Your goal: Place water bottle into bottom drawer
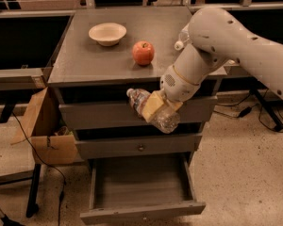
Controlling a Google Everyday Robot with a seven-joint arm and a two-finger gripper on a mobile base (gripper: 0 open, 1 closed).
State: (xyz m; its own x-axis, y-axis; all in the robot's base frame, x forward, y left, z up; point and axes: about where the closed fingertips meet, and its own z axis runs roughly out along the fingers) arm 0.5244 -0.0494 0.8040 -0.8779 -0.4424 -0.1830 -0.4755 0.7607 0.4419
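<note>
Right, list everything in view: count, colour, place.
water bottle: one, clear, held in front of the cabinet, higher than the bottom drawer
bottom drawer: one, grey, lowest in the cabinet, pulled open
cabinet: one, grey, centre
bowl: one, cream, cabinet top, back left
apple: one, red, cabinet top, right of the bowl
second bottle: one, clear with white cap, cabinet top, partly behind the arm
cardboard box: one, brown, left of the cabinet
arm: one, white, reaching in from the right
gripper: one, yellowish fingers, shut on the water bottle
</note>
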